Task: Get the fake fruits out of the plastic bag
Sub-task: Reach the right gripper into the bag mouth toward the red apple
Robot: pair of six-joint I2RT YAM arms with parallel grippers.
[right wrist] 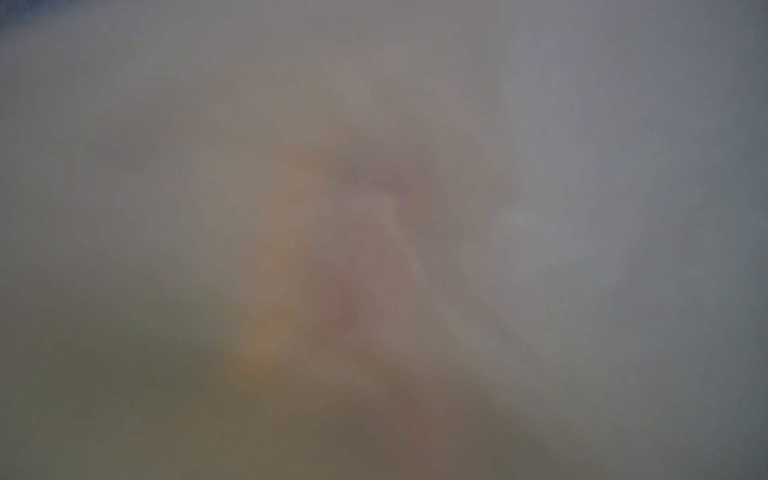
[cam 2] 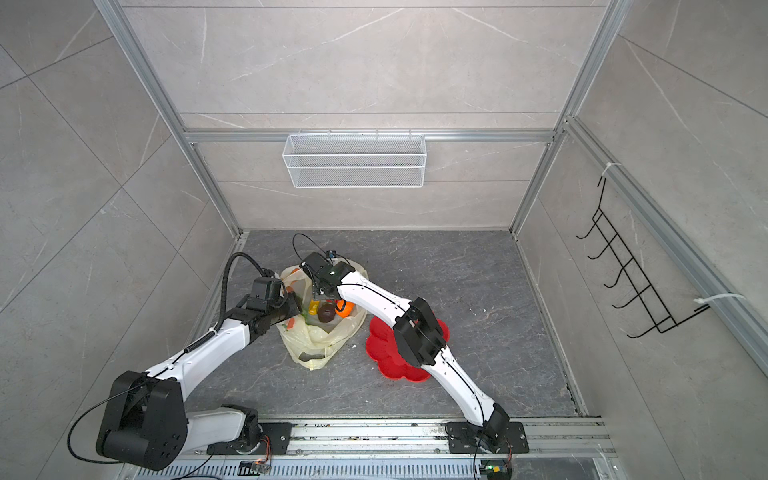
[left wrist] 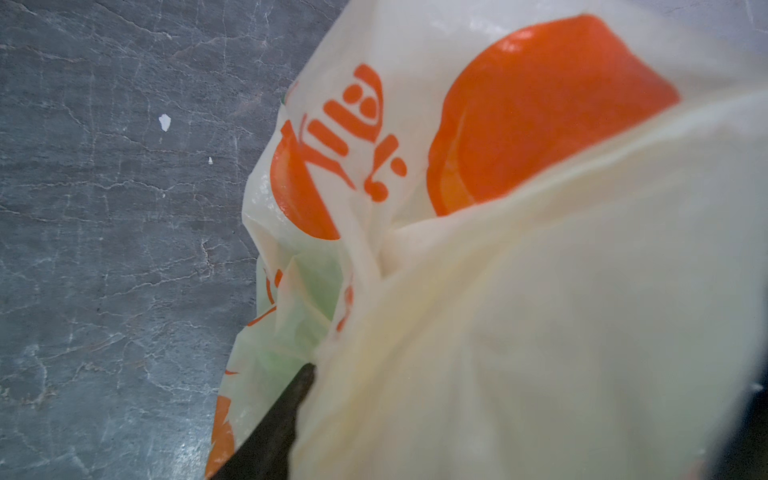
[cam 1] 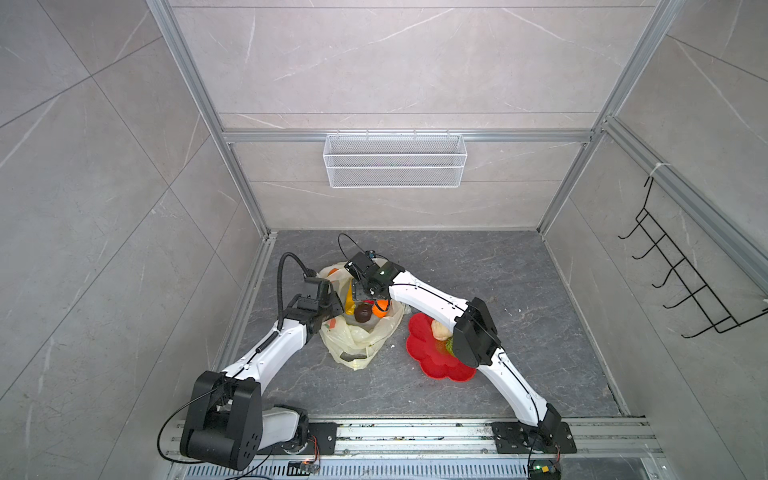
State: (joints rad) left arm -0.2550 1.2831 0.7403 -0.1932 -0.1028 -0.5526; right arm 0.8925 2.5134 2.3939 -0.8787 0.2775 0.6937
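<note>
The pale-yellow plastic bag (cam 1: 360,340) (cam 2: 318,338) lies on the dark floor with its mouth open. Inside it, both top views show a dark brown fruit (cam 1: 363,312) (cam 2: 326,312), an orange (cam 1: 380,308) (cam 2: 345,307) and a yellow fruit (cam 2: 312,308). My right gripper (cam 1: 360,294) (cam 2: 321,293) reaches down into the bag's mouth; its fingers are hidden, and bag film blurs the right wrist view. My left gripper (cam 1: 335,304) (cam 2: 293,306) is at the bag's left rim. One black finger (left wrist: 282,419) shows, with bag film (left wrist: 540,311) bulging across the wide gap.
To the right of the bag lies a red flower-shaped dish (cam 1: 432,365) (cam 2: 390,357), partly under my right arm, holding a cream fruit (cam 1: 440,330) and a green one (cam 1: 449,345). A white mesh basket (cam 1: 395,160) hangs on the back wall, black hooks (cam 1: 681,282) on the right wall.
</note>
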